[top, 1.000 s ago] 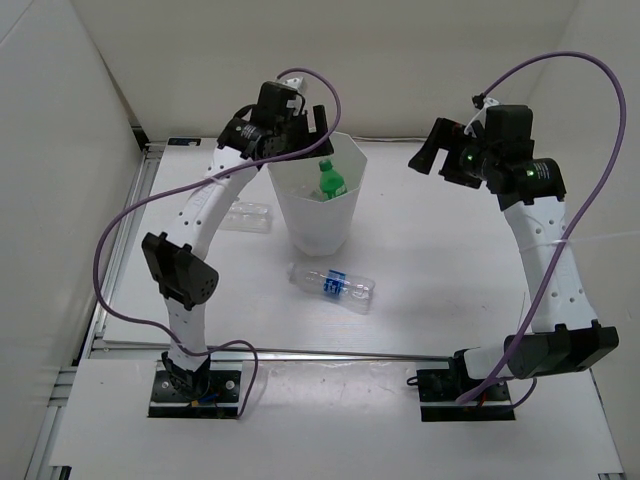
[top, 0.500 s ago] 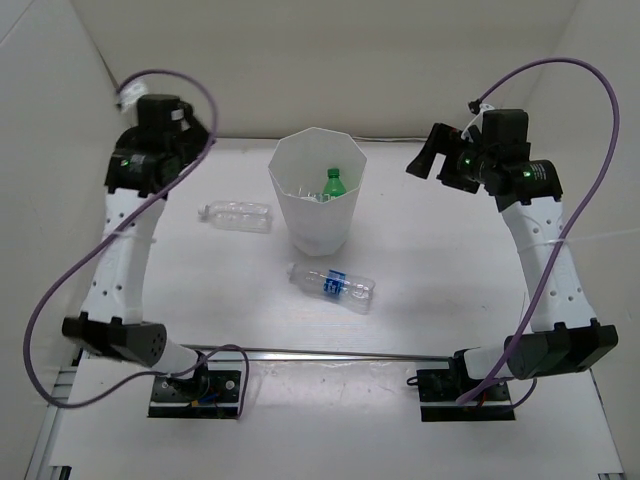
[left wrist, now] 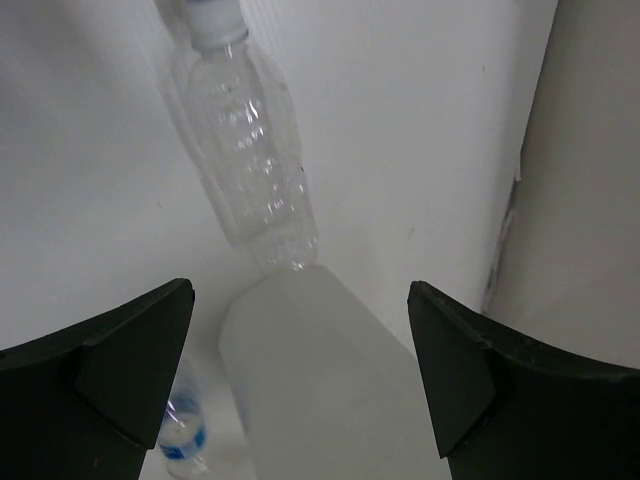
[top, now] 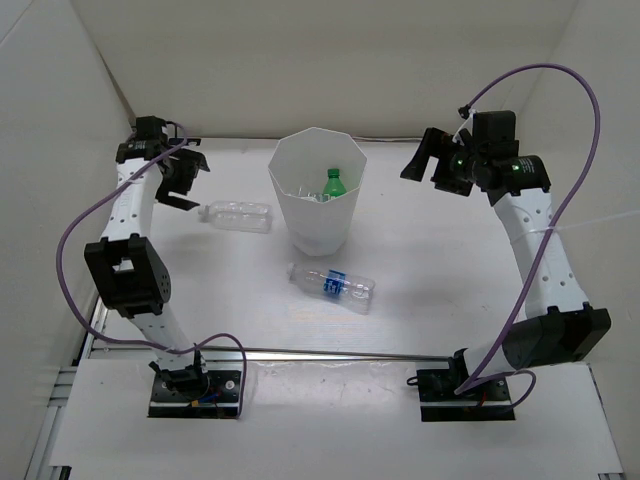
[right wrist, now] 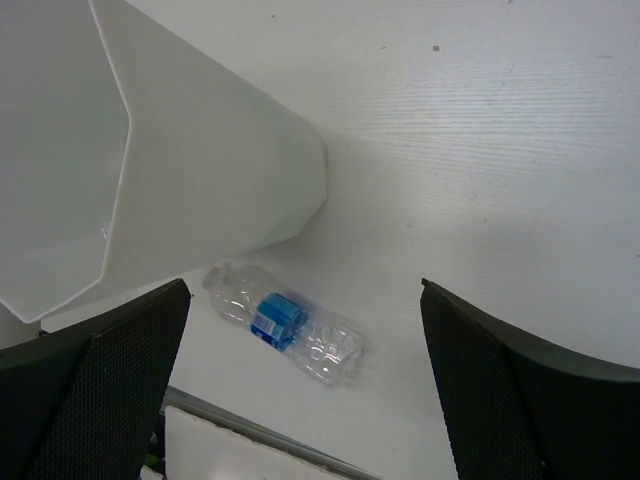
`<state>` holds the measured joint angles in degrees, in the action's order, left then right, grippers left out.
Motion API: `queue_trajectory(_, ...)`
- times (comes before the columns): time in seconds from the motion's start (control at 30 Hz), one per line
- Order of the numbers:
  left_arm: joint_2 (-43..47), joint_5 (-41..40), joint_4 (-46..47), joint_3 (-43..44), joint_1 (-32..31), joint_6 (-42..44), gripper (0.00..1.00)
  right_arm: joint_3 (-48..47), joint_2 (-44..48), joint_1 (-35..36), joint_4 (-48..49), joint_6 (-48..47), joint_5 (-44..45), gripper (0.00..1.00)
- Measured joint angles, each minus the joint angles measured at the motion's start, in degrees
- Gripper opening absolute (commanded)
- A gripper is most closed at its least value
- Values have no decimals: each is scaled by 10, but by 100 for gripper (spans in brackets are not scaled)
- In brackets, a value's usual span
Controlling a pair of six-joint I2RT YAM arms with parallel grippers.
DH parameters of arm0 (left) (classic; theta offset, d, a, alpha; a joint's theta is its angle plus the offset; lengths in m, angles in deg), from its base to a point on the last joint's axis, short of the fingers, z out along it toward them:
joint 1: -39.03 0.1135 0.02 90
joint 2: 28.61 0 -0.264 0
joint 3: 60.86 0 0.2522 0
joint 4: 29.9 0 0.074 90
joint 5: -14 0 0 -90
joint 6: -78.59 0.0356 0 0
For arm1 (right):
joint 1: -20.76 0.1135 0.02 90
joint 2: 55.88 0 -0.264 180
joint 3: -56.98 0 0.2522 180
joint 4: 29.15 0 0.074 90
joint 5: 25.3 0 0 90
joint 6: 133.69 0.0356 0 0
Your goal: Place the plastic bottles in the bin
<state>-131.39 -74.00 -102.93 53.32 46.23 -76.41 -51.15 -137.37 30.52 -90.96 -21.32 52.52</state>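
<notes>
The green bottle sits inside the bin, toward the right side of its eight-sided rim. Pale shapes next to it in the bin are too faint to make out.

The bin stands upright on the white table, midway between the two arms.

Two bottles lie outside it, both on their sides on the table. The clear bottle has no label and lies to the left of the bin. Its base is next to the bin's wall and its white cap points away from the bin. Whether base and wall touch cannot be told. The labelled bottle lies in front of the bin, on the side of the arm bases. It is clear of the bin's foot and has a blue-and-white band around its middle.

The left gripper hangs to the left of the bin, just past the cap end of the clear bottle. Its jaws are spread wide and there is nothing between them. Its wrist camera looks along the clear bottle toward the bin.

The right gripper is raised to the right of the bin, well apart from it. Its jaws are also spread wide and hold nothing. Its wrist camera shows the bin's outer wall and the labelled bottle below.
</notes>
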Motion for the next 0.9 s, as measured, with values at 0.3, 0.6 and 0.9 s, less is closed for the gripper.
queue_trajectory(0.3, -68, 98, 12, -7, -2, -197, 100, 0, -23, 0, 1, 0, 1, 100)
queue_trajectory(0.6, -160, 105, 19, 30, -17, -215, 100, 0, -42, 0, 2, -6, 20, 100)
queue_trajectory(0.9, -216, 99, 42, 31, -33, -170, 100, 0, -58, -11, 2, -16, 33, 100)
